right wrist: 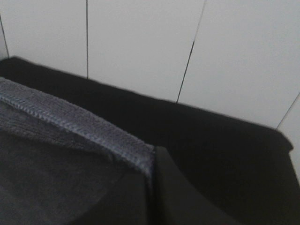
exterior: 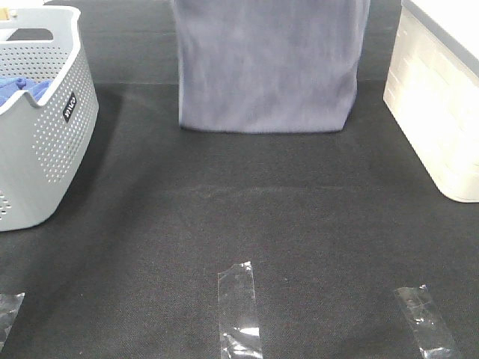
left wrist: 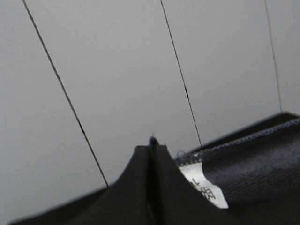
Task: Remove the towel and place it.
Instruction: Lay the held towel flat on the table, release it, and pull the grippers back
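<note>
Fingers (left wrist: 133,187), left gripper (left wrist: 151,157) and right gripper (right wrist: 152,165), tight on towel (exterior: 266,67) hem.

Black left pincer (left wrist: 151,150): jaws pressed flat together, tuft of blue-grey fibre poking out at the tip. A slate-grey microfibre towel with stitched hem (left wrist: 255,164) runs off just beside it, white printed care label (left wrist: 202,186) under the hem. Behind: pale grey wall panels (left wrist: 122,70), thin dark seams.

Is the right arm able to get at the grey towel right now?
Probably yes: the towel has its hemmed corner right at the right gripper, whose jaws look closed on it; nothing is in the way.
</note>
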Controlling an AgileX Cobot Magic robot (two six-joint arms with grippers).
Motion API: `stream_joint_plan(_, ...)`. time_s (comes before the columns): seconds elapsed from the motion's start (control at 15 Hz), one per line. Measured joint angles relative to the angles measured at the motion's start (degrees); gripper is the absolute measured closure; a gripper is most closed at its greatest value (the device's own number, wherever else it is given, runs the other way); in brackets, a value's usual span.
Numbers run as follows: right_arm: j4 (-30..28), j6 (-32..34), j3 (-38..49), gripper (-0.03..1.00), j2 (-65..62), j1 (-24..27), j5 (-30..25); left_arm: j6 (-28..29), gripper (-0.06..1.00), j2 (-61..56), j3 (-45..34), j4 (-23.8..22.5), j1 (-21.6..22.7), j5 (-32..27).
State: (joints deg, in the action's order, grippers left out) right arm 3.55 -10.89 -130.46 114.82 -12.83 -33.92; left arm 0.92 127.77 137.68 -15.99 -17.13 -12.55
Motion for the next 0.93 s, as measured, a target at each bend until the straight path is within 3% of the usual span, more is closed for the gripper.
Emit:
stream_joint_plan(0.33,2.23,1.72,0.34,0.97,1.89,0.0,-22.98,0.0,0.94,0.0,0.06,10.54,-1.89,-36.04)
stream_joint_plan(0.47,2.52,3.09,0.4,0.97,1.89,0.06,-30.94,0.0,0.94,0.0,0.11,15.53,-1.89,-46.52)
stream_joint_plan(0.67,3.5,4.18,0.4,0.97,1.89,0.52,-35.47,0.06,0.94,0.0,0.17,20.11,-1.78,-53.8)
stream_joint_plan(0.93,5.5,5.27,6.07,0.97,-0.52,0.86,-35.81,3.95,0.94,-2.46,-3.5,21.6,-1.49,-54.83)
